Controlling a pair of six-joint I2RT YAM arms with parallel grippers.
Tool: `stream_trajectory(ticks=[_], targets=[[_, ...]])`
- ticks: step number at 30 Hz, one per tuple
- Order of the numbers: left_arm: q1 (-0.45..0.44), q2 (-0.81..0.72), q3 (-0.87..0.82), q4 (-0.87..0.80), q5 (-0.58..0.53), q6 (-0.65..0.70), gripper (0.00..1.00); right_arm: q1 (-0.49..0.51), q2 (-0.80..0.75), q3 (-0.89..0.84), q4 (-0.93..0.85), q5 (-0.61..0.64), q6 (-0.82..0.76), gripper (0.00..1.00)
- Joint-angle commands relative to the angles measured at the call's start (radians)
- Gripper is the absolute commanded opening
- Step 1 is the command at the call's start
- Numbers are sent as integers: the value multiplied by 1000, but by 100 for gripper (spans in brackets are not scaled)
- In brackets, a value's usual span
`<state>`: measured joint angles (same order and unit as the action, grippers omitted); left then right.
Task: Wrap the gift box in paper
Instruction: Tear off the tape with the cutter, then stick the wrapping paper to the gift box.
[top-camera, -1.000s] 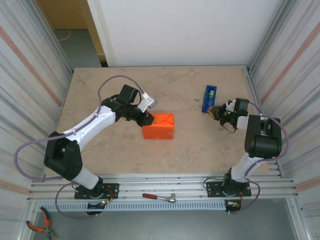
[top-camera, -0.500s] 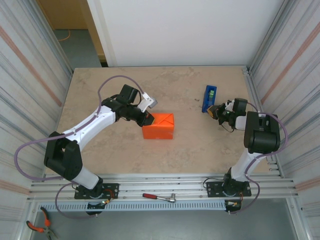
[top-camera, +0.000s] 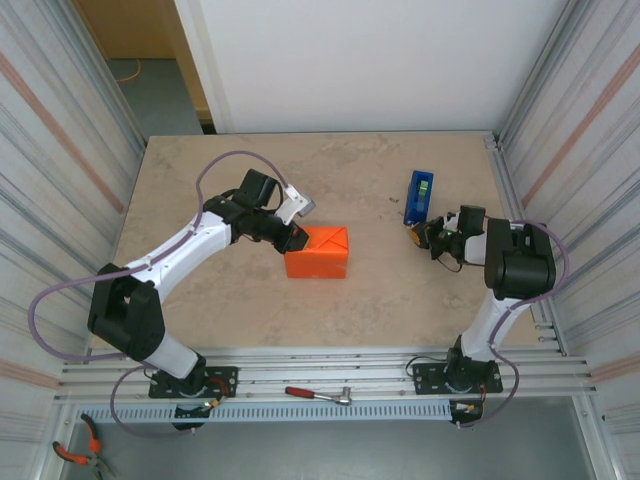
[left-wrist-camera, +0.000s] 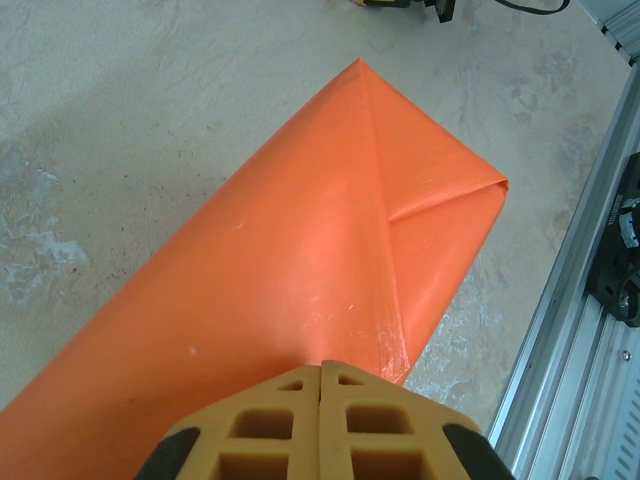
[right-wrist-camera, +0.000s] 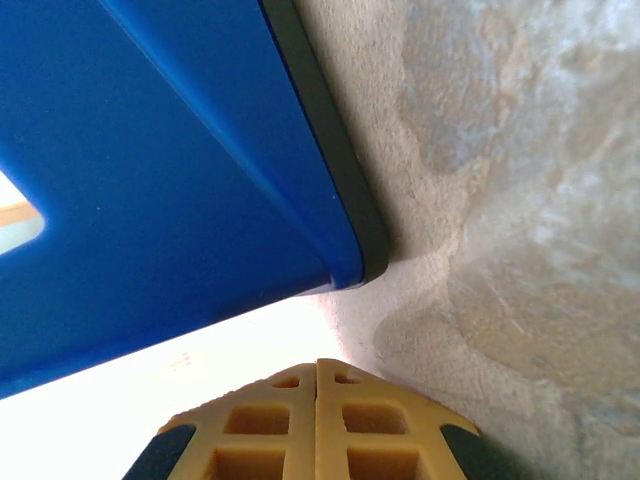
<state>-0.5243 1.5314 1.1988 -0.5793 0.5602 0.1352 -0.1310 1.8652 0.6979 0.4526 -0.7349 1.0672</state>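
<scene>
The orange paper (top-camera: 318, 252) is folded into a block at the table's middle, with a triangular flap on its end (left-wrist-camera: 430, 190). The gift box is hidden inside it. My left gripper (top-camera: 297, 238) is shut, and its fingertips (left-wrist-camera: 322, 366) rest against the paper's upper left side with nothing seen between them. My right gripper (top-camera: 420, 236) is shut and lies low on the table, just below the blue tape dispenser (top-camera: 419, 197). In the right wrist view its tips (right-wrist-camera: 318, 363) sit a short way from the dispenser's corner (right-wrist-camera: 180, 170), over a bright, washed-out patch.
Ribbed metal walls close in the table on the left and right. An aluminium rail (top-camera: 330, 372) runs along the near edge, with a red-handled tool (top-camera: 318, 395) lying on it. Orange-handled pliers (top-camera: 78, 455) lie at the bottom left.
My right gripper has slid a little left and toward the near edge, away from the dispenser's lower end. The left arm and the orange package have stayed put.
</scene>
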Motion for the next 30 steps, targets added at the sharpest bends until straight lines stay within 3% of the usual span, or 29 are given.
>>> stream_trajectory(ticks=[1,8,16,24,30], targets=[[-32,29,-49,-74,-16,18,6,20,-1,-29,-89,14,18,0],[-32,29,-48,-74,-18,19,7,89,-190,35,-248,24,-78,0],[-31,27,-48,-73,-18,17,7,297,-406,209,-514,72,-161,0],[-31,27,-48,-74,-19,20,7,568,-451,308,-527,174,-81,0],[-32,28,-50,-76,-18,20,6,704,-439,300,-479,268,-11,0]])
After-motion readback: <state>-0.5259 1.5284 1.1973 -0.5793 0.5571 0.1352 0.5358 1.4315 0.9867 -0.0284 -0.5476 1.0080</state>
